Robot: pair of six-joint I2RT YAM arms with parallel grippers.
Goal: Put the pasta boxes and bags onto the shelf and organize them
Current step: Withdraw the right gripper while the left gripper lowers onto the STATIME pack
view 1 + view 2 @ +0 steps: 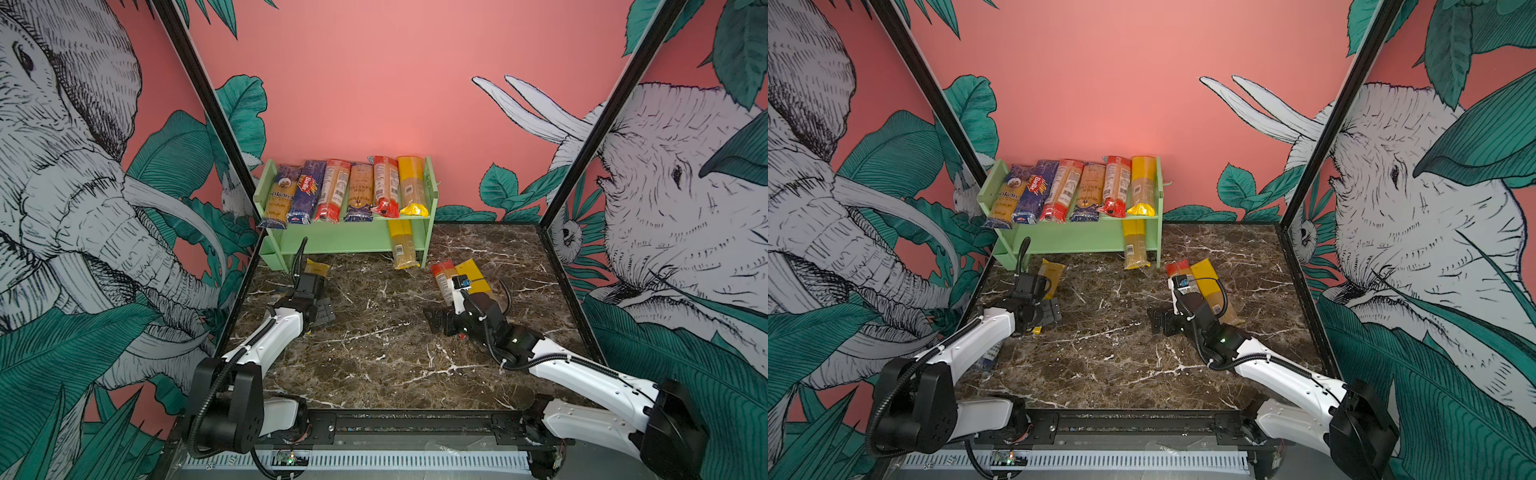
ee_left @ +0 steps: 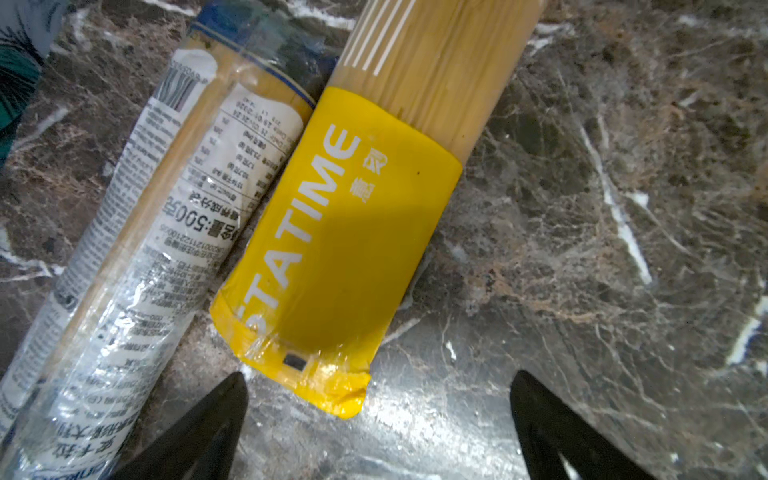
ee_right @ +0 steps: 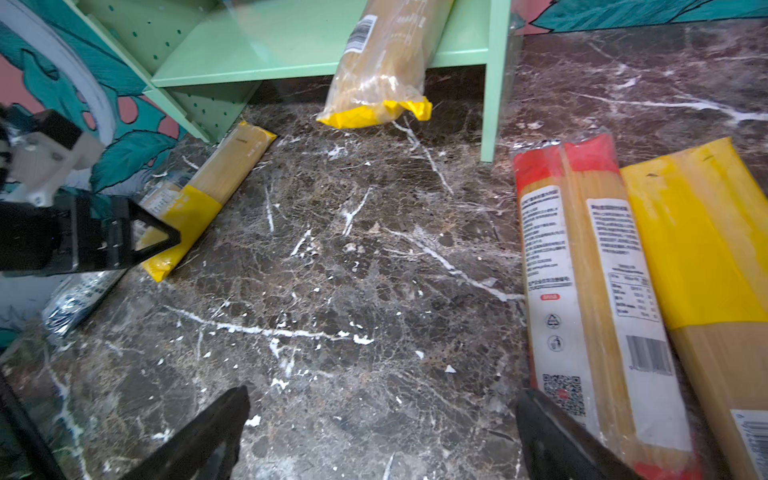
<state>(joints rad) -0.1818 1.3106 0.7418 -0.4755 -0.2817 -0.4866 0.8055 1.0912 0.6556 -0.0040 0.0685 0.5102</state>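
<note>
Green shelf (image 1: 353,241) at the back of a marble table (image 1: 374,353). Six pasta packs (image 1: 332,189) lie side by side on its upper tier, and one yellow-ended pack (image 1: 402,245) overhangs the lower tier. The left gripper (image 2: 379,386), jaws wide and empty, hovers at the end of a yellow pack (image 2: 345,249) that lies beside a clear labelled pack (image 2: 145,249). The right gripper (image 3: 384,390), likewise wide and empty, is just beside a red-ended pack (image 3: 582,291).

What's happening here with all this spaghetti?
Two robot arms are stocking a green shelf with spaghetti packs. Six packs line its top tier and a yellow-ended pack pokes out of the lower one. Both pincers are open and empty: the left pincer is by a yellow-labelled pack beside a blue-ended pack, the right pincer near a red-ended pack and a yellow-banded pack.
</note>
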